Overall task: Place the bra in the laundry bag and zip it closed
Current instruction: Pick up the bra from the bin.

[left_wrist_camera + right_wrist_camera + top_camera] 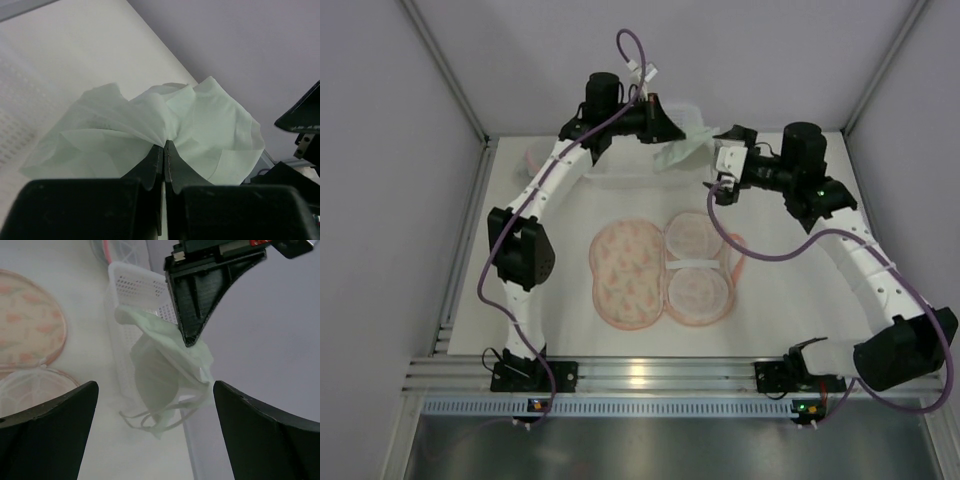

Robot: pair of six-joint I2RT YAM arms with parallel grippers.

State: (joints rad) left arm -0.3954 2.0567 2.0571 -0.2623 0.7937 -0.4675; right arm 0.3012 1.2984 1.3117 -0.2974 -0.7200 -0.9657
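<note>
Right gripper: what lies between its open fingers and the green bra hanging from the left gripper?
Nothing solid. In the right wrist view the bra hangs ahead of the right gripper with bare air between; the white basket sits beyond the bra.
</note>
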